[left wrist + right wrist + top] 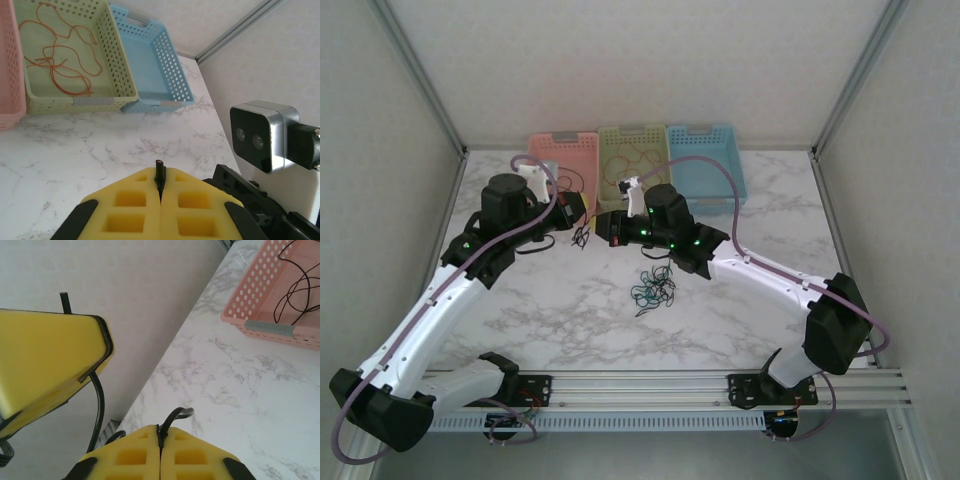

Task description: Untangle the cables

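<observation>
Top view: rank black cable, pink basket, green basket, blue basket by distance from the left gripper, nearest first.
From the left gripper:
1. black cable: pinched in it, hanging just beneath.
2. pink basket and green basket: right behind it, too close to call.
3. blue basket: back right, farthest.

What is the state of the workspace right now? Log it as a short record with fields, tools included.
left tool: shut on a black cable
right tool: shut on black cable too; same strand or not, cannot tell
green basket: red-orange cables inside
pink basket: black cables inside
blue basket: right of the green basket
table: teal-green cables in a loose pile, nearer the arms than the baskets
</observation>
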You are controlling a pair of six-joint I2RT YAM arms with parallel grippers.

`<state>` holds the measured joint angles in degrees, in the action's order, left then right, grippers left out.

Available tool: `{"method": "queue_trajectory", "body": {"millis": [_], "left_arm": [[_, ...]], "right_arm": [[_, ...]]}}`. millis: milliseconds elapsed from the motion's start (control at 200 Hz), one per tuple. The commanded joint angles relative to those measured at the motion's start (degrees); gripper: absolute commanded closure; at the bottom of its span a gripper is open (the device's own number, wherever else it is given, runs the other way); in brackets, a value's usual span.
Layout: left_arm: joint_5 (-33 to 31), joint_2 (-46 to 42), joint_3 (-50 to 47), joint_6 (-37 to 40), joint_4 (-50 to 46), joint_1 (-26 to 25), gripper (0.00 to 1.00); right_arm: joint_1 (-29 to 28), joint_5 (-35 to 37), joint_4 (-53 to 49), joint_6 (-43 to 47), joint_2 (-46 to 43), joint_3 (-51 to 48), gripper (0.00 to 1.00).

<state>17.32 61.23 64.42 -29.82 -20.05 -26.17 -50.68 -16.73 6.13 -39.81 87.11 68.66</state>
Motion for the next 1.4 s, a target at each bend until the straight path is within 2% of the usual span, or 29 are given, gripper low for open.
{"method": "queue_trajectory", "body": {"millis": [0,165,420,591,756,921,1071,1226,1396], "left_arm": [[0.08,-1.93,0.97,0.47,-0.47,-0.02,1.0],[-6.03,-4.25,3.03,2.23,-4.8,0.01,1.0],[-17.71,-9.23,6.03,7.54,-11.2,0.16,1.0],[-18.93,-11.75,4.42,7.46,-11.74,0.16,1.0],[-17.59,-11.75,2.83,6.63,-11.27,0.16,1.0],[-19.16,-10.83,2.32,6.76,-10.84,0.12,1.0],[-30.15,-3.09,5.46,6.51,-10.22,1.36,1.0],[-31.96,10.35,11.25,5.03,-7.17,7.27,1.0],[-33.61,25.84,19.25,4.31,-3.92,11.3,1.0]], "right_arm": [[-0.3,3.16,-1.09,1.63,0.05,0.9,1.0],[0.73,6.22,-4.63,5.46,-1.62,-1.81,1.0],[7.17,4.21,-3.84,4.44,-7.89,-11.87,1.0],[13.1,4.53,-1.58,0.62,-11.58,-16.18,1.0],[14.15,5.73,-2.99,2.0,-11.72,-13.81,1.0],[14.8,4.33,-3.26,2.1,-10.06,-11.36,1.0],[14.78,4.35,-3.86,2.44,-8.54,-10.83,1.0],[14.77,5.75,-6.44,3.94,-8.73,-11.68,1.0],[14.74,6.71,-10.68,6.35,-11.01,-13.73,0.99]]}}
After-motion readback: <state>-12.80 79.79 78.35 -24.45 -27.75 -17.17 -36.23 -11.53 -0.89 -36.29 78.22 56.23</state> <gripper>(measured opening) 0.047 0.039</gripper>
